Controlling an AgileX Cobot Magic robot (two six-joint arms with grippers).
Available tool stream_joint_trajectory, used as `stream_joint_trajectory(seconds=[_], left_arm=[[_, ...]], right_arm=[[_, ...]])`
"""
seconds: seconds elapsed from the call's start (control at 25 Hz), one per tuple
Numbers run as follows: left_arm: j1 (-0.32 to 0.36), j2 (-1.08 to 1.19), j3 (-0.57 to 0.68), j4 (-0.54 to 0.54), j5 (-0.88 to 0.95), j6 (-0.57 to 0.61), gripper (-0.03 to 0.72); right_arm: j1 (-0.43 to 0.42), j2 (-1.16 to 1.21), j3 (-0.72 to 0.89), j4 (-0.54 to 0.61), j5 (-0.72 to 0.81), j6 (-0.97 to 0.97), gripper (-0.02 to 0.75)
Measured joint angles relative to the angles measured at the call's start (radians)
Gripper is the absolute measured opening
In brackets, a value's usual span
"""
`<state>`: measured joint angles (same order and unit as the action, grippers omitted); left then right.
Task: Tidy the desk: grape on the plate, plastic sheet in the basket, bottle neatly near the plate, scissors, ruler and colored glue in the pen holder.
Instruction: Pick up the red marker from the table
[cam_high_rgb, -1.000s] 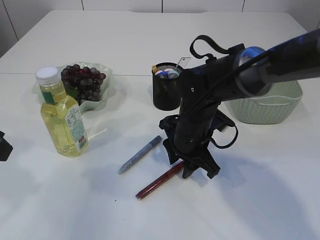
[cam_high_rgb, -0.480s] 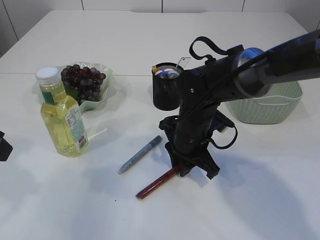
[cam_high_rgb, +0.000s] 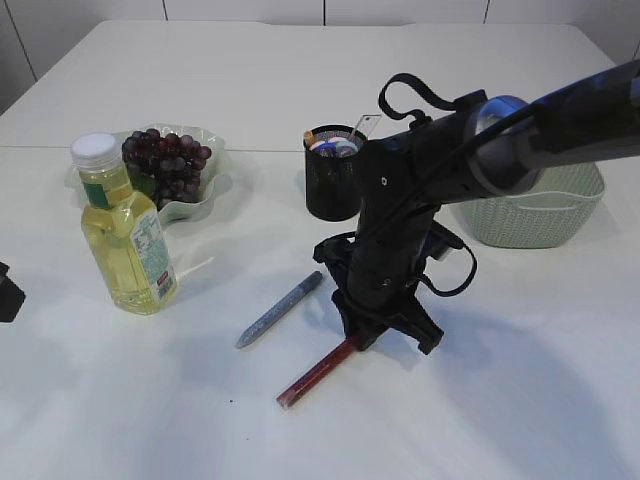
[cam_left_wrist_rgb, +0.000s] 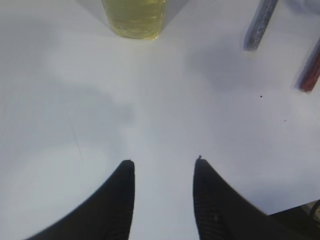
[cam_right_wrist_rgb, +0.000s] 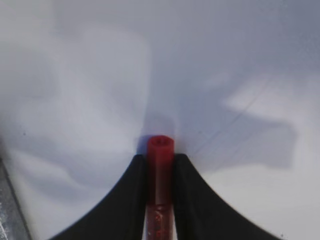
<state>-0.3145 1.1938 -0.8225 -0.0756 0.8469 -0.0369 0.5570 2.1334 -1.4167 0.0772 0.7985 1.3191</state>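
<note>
Right gripper (cam_high_rgb: 358, 340) clamped on red glue tube (cam_high_rgb: 312, 375); left gripper (cam_left_wrist_rgb: 164, 167) apart, holding nothing, over bare table (cam_high_rgb: 120, 400).

Left to right: bottle (cam_high_rgb: 123, 228) of yellow liquid, white cap, green and white label, print too small to read, stands just in front of plate (cam_high_rgb: 212, 180) holding grapes (cam_high_rgb: 168, 163). Open room in front of bottle toward near edge. Silver glue tube (cam_high_rgb: 279, 310) lies loose at centre, just beside red one. Black pen holder (cam_high_rgb: 331, 172) behind, already holding items. Green basket (cam_high_rgb: 545, 212) near right edge, partly behind arm.
</note>
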Motion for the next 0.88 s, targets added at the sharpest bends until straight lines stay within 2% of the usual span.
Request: stream_joint_trajectory(seconds=[0.32,0.44,0.6,0.88], left_arm=[[0.000,0.000,0.000,0.000,0.000,0.000,0.289],[0.000,0.000,0.000,0.000,0.000,0.000,0.289],[0.000,0.000,0.000,-0.008,0.000,0.000,0.289],[0.000,0.000,0.000,-0.019,0.002,0.000,0.289]], right_arm=[[-0.012,-0.078,0.000,-0.003,-0.025,-0.375,0.143],[-0.050,-0.121,0.000,0.056,-0.027,-0.567,0.143],[-0.154,-0.162,0.000,0.266,-0.020,-0.896,0.143],[-0.341,-0.238,0.000,0.778,0.018,-1.560,0.134]])
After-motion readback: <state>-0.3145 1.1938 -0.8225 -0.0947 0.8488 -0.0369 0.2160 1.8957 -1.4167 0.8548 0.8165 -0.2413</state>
